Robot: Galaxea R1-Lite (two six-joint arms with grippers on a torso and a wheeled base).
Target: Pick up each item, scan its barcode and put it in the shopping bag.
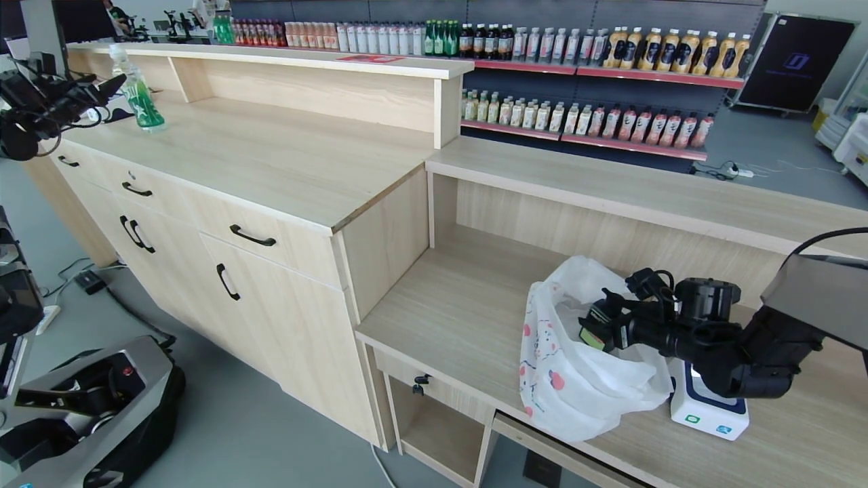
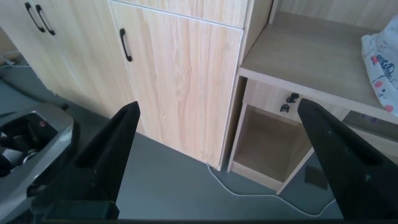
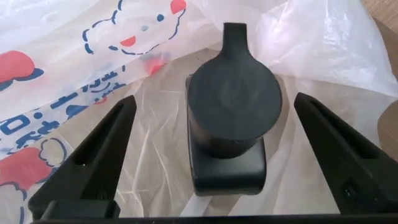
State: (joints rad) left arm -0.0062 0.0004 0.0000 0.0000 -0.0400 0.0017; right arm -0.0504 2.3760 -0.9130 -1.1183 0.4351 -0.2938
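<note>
**Shopping bag open on the low counter, one black item inside**

Pale wooden counter (image 1: 285,163) runs in two levels: a tall block with black-handled drawers and doors on the robot's left, and a lower top on its right. Behind it, red-edged store shelves (image 1: 583,71) carry rows of bottled drinks.

The white plastic shopping bag with red and blue cartoon prints (image 1: 576,386) sits on the lower top near its front edge, its mouth gaping upward. Just beside it, on the side away from the tall block, stands a white box-shaped scanner with a blue top panel (image 1: 708,410). Well apart, at the far left end of the tall block, a clear plastic bottle with green contents (image 1: 139,91) stands upright.

Inside the bag lies a black item with a round top and a small tab (image 3: 233,118), resting on the crumpled plastic.

The right gripper (image 3: 214,102) hangs in the bag's mouth directly over that item, fingers spread wide to either side and touching neither it nor the plastic. The left gripper (image 2: 217,107) hangs over the grey floor in front of the cabinet doors, fingers wide apart with nothing between them.
</note>
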